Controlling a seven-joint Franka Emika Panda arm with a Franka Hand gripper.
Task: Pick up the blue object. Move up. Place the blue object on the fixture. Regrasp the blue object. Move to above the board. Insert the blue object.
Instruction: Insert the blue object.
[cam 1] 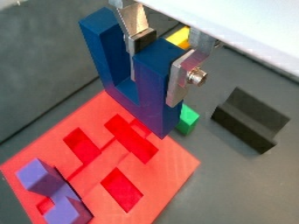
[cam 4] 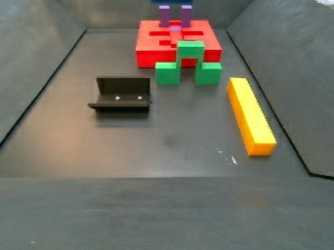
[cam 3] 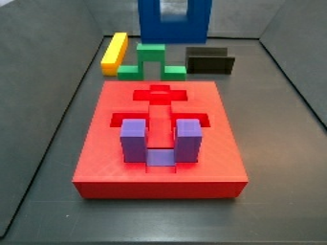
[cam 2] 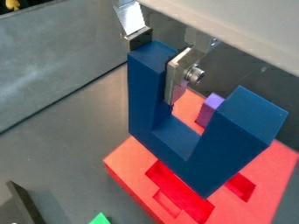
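Note:
My gripper (cam 1: 162, 57) is shut on one prong of the dark blue U-shaped object (cam 1: 122, 70) and holds it in the air, prongs up; both wrist views show this, gripper (cam 2: 160, 57) and blue object (cam 2: 222, 144). The red board (cam 1: 100, 162) with its cut-out recesses lies below it. In a side view the blue object (cam 3: 173, 31) hangs at the top edge, above the board's (cam 3: 160, 172) far end; the gripper is cut off there. The black fixture (cam 1: 251, 118) stands empty beside the board, as in both side views (cam 3: 208, 60) (cam 4: 121, 95).
A lilac-purple U-shaped block (cam 3: 160, 142) sits in the board's near recess. A green block (cam 3: 159, 57) lies just beyond the board, a long yellow bar (cam 4: 251, 115) beside it. Dark walls enclose the grey floor (cam 4: 170, 146).

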